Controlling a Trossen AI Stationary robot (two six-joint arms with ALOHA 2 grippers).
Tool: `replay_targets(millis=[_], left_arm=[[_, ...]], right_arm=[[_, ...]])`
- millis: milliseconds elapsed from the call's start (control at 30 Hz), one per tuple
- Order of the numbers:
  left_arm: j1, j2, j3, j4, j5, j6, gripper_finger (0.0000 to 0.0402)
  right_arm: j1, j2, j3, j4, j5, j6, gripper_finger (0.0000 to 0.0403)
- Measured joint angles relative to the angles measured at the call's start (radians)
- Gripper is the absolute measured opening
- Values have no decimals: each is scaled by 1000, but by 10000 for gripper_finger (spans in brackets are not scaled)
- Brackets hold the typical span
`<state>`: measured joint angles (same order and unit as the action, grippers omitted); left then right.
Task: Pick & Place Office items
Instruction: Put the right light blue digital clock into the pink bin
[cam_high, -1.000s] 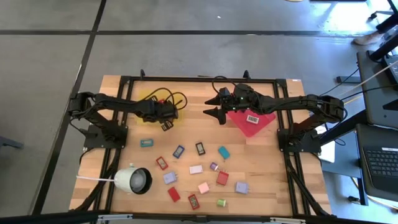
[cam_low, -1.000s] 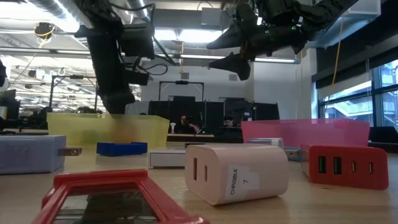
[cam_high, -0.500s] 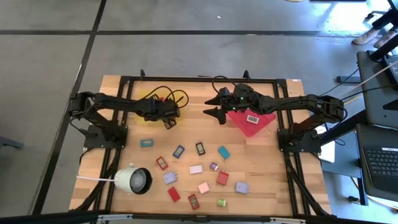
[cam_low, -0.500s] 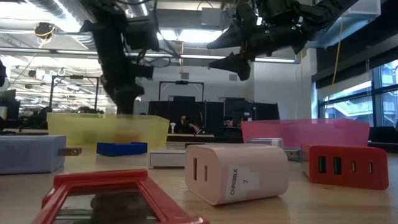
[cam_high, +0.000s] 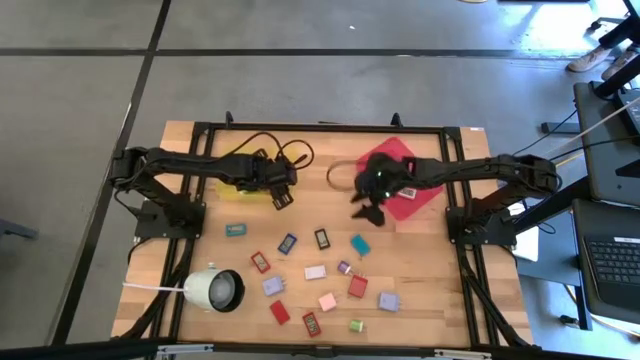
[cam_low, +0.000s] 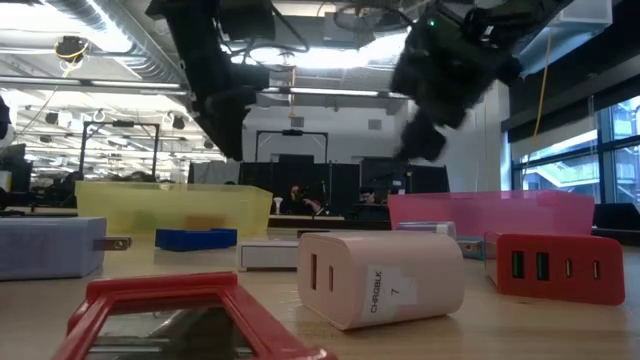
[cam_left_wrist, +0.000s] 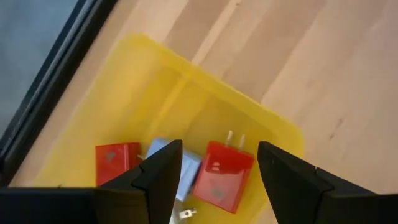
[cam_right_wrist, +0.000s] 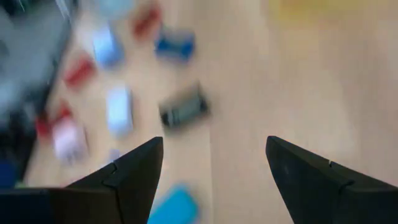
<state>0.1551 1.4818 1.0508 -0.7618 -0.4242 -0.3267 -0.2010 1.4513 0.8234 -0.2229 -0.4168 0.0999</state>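
— Since a second ago, our right gripper (cam_high: 366, 208) has swung off the red tray (cam_high: 409, 201) toward the middle of the pale wooden table (cam_high: 440, 270), and our left gripper (cam_high: 283, 193) has risen higher over the yellow plastic tray (cam_high: 232, 167).

— How do the fingers stand?

— Both pairs are partly open with nothing between them. Our left wrist view looks down into the yellow tray (cam_left_wrist: 249, 118), where a red plug-in block (cam_left_wrist: 222, 176), a second red block (cam_left_wrist: 117, 158) and a pale lilac block (cam_left_wrist: 186, 174) lie.

— And the rest of the office items?

— We see them scattered over the near half of the table: a teal block (cam_high: 235, 230), a blue one (cam_high: 287, 243), a black one (cam_high: 322, 238), a turquoise one (cam_high: 359, 244), a white one (cam_high: 315, 271), a pink one (cam_high: 327, 301). One white-labelled block (cam_high: 406, 191) rests in the red tray. Our right gripper hangs above the table just beyond the turquoise block. A white round lamp-like object (cam_high: 214, 288) sits near the table's front left corner.
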Motion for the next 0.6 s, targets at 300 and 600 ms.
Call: replay_targets(millis=[300,600], left_arm=[[-31,0,0,1,-1,-17,205],[-32,0,0,2,0,-20,207]], right_arm=[[155,0,0,-208,270,164,288],[340,8,-1,-211,468,618,288]])
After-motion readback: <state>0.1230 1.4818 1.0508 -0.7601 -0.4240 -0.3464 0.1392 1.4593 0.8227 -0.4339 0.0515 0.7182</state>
